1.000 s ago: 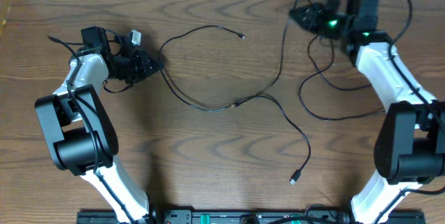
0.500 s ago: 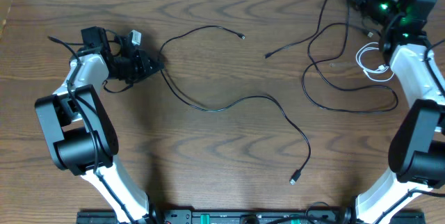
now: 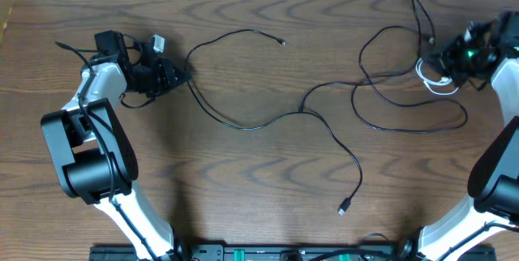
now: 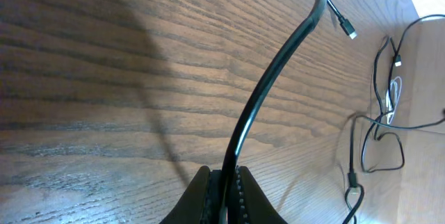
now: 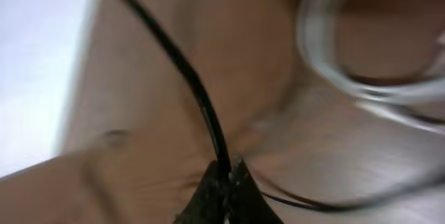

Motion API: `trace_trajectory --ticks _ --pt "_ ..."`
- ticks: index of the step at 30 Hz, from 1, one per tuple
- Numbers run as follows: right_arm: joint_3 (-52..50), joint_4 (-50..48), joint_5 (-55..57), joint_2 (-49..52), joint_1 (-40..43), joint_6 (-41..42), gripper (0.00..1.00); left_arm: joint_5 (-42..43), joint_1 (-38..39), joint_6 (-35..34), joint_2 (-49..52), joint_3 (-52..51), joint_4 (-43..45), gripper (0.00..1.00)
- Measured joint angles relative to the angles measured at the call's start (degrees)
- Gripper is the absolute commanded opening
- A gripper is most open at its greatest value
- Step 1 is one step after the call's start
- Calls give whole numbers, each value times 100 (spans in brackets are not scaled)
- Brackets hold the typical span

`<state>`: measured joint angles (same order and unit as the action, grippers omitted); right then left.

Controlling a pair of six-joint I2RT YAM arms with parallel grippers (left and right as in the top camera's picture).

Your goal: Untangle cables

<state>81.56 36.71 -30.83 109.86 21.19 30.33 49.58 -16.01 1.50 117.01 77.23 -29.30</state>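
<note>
Overhead shows the job mid-separation: the left end effector (image 3: 172, 75) sits at the left side of the counter (image 3: 243, 220), and the left wrist view has its fingers closed tight on the left cable (image 3: 243, 126). This black cord leaves the grip in two runs, one arcing up to the upper plug (image 3: 281, 43), the other winding across the middle and down to the front plug (image 3: 342, 207). The right end effector (image 3: 456, 53) is far out at the right edge; its own view is blurred, yet the fingers look pinched shut on the right cable (image 3: 405, 129), also black, which lies in several overlapping loops just left of it. The white cable (image 3: 432, 83) is a small coil right beside that end effector, touching or under the black loops — I cannot tell which. One strand of the right cable reaches left and meets the left cable at mid-counter; whether it merely lies across or is hooked round cannot be told. My reading: the two black cords are mostly parted, with that one contact and the right-hand heap left to clear. The next move likely calls for the left hold to act as an anchor while the right drags its cord farther off until the strand comes free — then for lifting the white coil out of the loops
</note>
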Motion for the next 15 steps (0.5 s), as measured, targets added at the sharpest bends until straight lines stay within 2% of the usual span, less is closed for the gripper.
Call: trace_trajectory --ticks 5,7,8,9,11,14,15 --pt "-118 549 1919 0 7 -361 1 2 0 2 0 0 -2 9" --pt "-184 566 2282 0 11 -389 1 2 0 0 0 0 -2 9" --pt "-238 568 2538 0 11 -404 10 2 0 0 0 0 -2 9" --pt "-297 570 2826 0 11 -424 35 2 0 0 0 0 -2 9" --pt "-334 573 3040 0 11 -437 69 2 0 0 0 0 -2 9" --pt "-356 616 3230 0 11 -446 99 2 0 0 0 0 -2 10" --pt "-358 669 3281 0 11 -450 99 2 0 0 0 0 -2 9"
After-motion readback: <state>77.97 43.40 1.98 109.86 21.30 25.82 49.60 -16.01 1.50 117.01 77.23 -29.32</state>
